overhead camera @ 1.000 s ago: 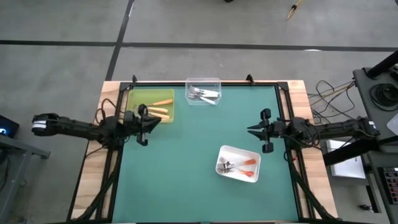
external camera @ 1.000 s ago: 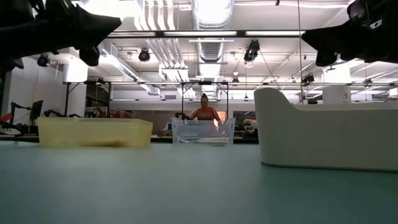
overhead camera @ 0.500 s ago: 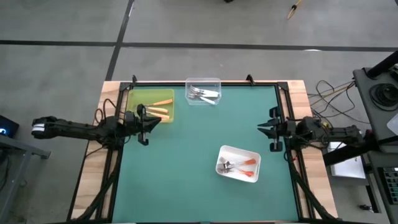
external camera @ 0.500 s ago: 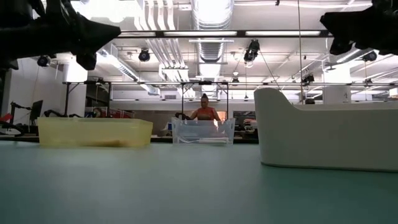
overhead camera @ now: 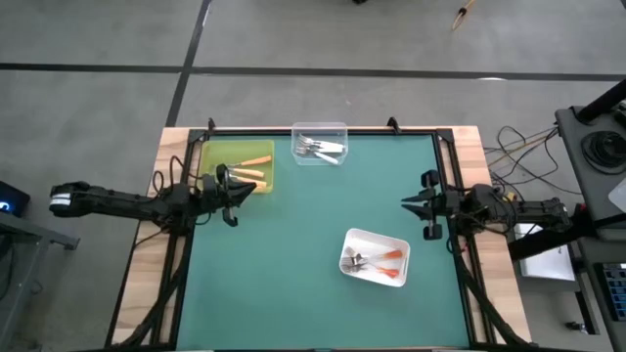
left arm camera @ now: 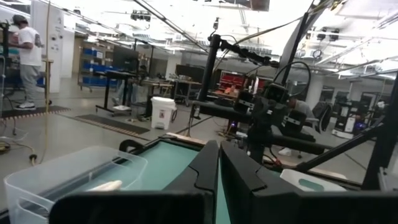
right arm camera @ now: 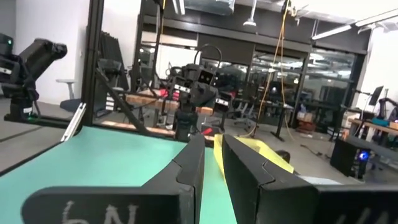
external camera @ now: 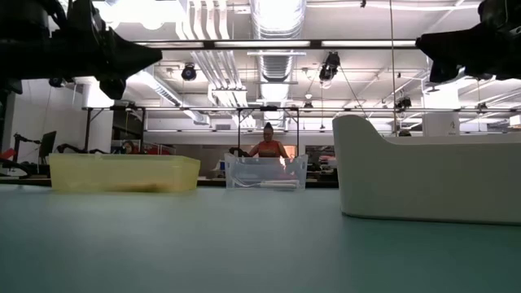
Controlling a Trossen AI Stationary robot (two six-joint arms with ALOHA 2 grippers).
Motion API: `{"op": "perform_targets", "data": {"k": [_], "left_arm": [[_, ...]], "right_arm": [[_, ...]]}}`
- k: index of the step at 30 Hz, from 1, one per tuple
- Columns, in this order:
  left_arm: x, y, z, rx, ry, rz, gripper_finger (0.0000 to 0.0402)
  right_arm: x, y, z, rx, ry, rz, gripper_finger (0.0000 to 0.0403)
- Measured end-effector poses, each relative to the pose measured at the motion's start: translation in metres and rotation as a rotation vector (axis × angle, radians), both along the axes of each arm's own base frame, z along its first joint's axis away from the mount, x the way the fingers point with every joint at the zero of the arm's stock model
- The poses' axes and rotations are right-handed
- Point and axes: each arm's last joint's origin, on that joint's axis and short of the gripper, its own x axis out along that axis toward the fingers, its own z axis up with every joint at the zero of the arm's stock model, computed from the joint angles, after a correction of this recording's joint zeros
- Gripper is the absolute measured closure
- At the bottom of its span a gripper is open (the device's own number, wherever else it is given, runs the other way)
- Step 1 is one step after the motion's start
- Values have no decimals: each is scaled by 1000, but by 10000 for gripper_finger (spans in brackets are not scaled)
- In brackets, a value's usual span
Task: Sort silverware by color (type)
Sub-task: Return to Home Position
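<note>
The silverware lies in three trays on the green mat. Tan-handled forks (overhead camera: 252, 166) lie in the yellow tray (overhead camera: 217, 156). White-handled forks (overhead camera: 321, 148) are in the clear tray (overhead camera: 319, 128) at the far edge. Red-orange forks (overhead camera: 381, 259) fill the white tray (overhead camera: 364, 238). My left gripper (overhead camera: 251, 186) hangs shut, high above the mat by the yellow tray's near right corner; it shows again in the left wrist view (left arm camera: 219, 152). My right gripper (overhead camera: 404, 203) hovers near the right edge, with a narrow empty gap between its fingers (right arm camera: 213, 149).
Bare green mat (overhead camera: 293, 244) lies between the trays. A black rail frame and wooden border (overhead camera: 469, 147) ring the table. In the low view the white tray (external camera: 431, 175) stands close at the right. A person (external camera: 267, 146) sits far behind the clear tray.
My right gripper has drawn back toward the table's right edge, still raised and empty. My left gripper has stayed by the yellow tray and tipped a little in place. No fork or tray has moved.
</note>
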Motion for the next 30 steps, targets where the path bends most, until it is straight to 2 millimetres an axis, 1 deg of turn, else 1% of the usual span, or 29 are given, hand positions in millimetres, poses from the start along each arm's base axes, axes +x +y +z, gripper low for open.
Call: {"op": "perform_targets", "data": {"k": [3, 8, 12, 30], "left_arm": [[1, 0, -2, 7, 18, 2, 402], [3, 0, -5, 8, 49, 0, 402], [5, 0, -8, 7, 74, 0, 402], [23, 1, -7, 4, 161, -1, 402]], "right_arm": [[1, 0, -1, 7, 14, -15, 355], [2, -1, -3, 157, 39, -11, 355], [2, -1, -4, 223, 42, 4, 355], [2, -1, -4, 229, 46, 5, 355]]}}
